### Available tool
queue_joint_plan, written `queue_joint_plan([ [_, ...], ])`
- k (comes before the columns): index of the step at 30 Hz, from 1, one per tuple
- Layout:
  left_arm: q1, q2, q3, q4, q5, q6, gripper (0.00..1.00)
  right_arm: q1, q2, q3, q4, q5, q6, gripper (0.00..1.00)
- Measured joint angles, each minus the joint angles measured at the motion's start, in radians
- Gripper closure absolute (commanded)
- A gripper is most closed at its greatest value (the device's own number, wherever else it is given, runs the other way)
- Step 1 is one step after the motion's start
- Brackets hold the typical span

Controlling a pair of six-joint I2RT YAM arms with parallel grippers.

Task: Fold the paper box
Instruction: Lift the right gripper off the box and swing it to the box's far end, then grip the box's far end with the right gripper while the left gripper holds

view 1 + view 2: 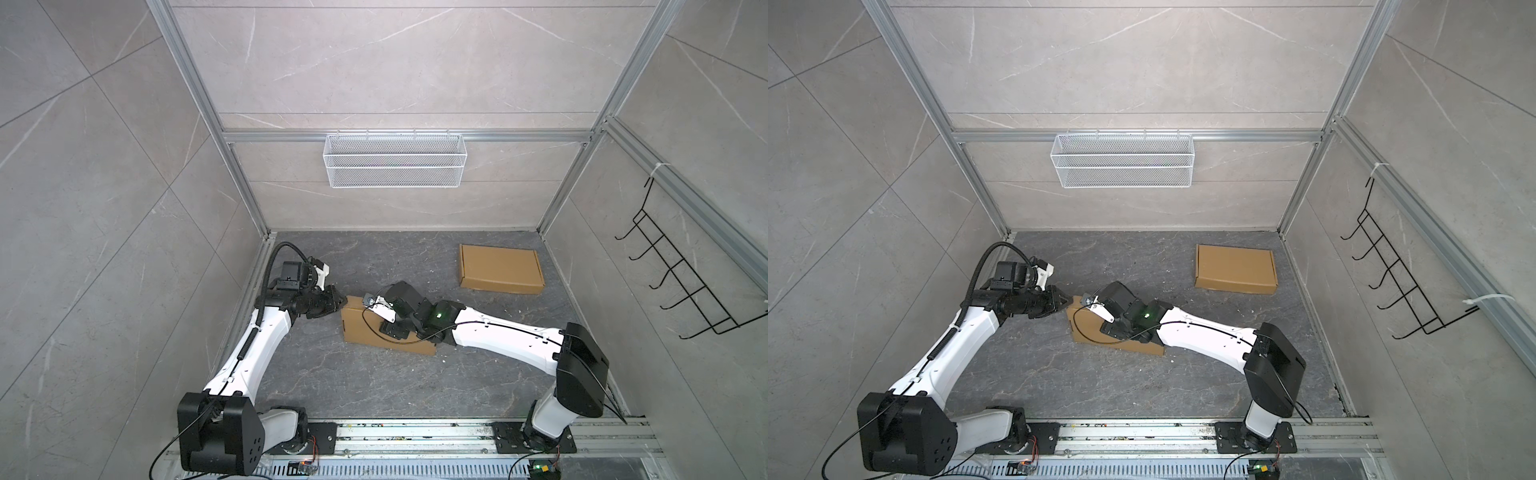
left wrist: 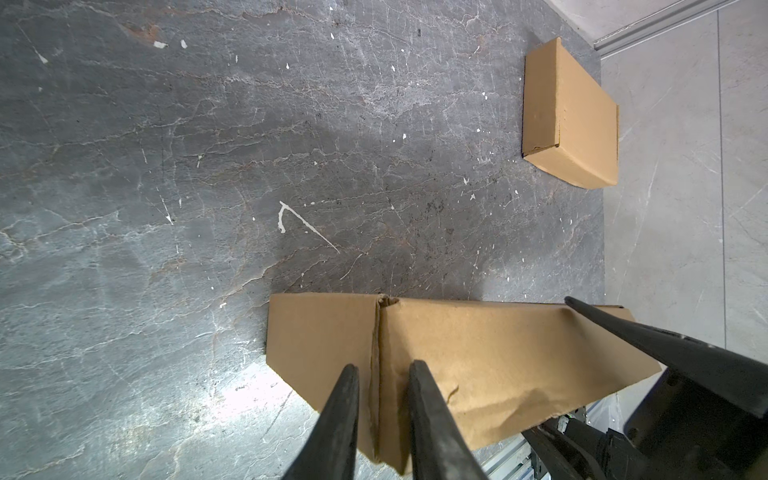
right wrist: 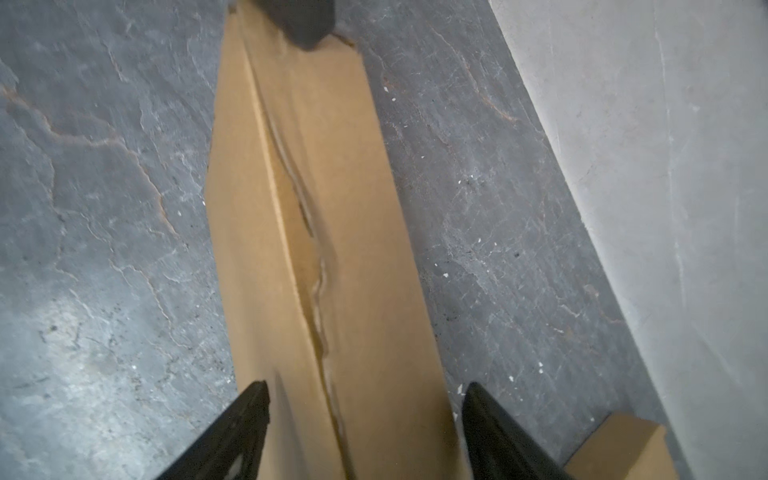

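Note:
The brown paper box (image 1: 363, 328) lies in the middle of the dark floor in both top views, with a crumpled seam along its upper side (image 3: 316, 249). My left gripper (image 1: 341, 302) is at its left end. In the left wrist view its gripper (image 2: 382, 374) stands with narrow jaws on either side of a cardboard corner edge, not yet pinching it. My right arm leans over the box from the right. Its gripper (image 3: 365, 399) is open, one finger on each side of the box's long upper side. Its fingertips are hidden under the wrist in both top views.
A second brown box (image 1: 500, 269), folded shut, lies at the back right near the wall. A white wire basket (image 1: 394, 160) hangs on the back wall. A black hook rack (image 1: 681, 282) hangs on the right wall. An aluminium rail (image 1: 415, 432) runs along the front.

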Motion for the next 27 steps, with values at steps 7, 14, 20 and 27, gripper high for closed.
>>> queue_joint_plan([
  [7, 0.0, -0.001, 0.0, 0.002, 0.001, 0.0, 0.75, -0.157, -0.113, 0.056, -0.138, -0.061, 0.337, 0.28],
  [14, 0.0, -0.011, -0.008, -0.002, 0.002, 0.0, 0.75, -0.346, -0.23, 0.011, -0.311, -0.197, 0.672, 0.29],
  [20, 0.0, -0.011, -0.011, 0.002, 0.014, 0.0, 0.75, -0.514, -0.256, -0.005, -0.361, -0.41, 0.818, 0.34],
  [27, 0.0, -0.013, -0.017, 0.012, 0.018, 0.0, 0.75, -0.642, -0.171, 0.056, -0.381, -0.595, 0.847, 0.44],
])
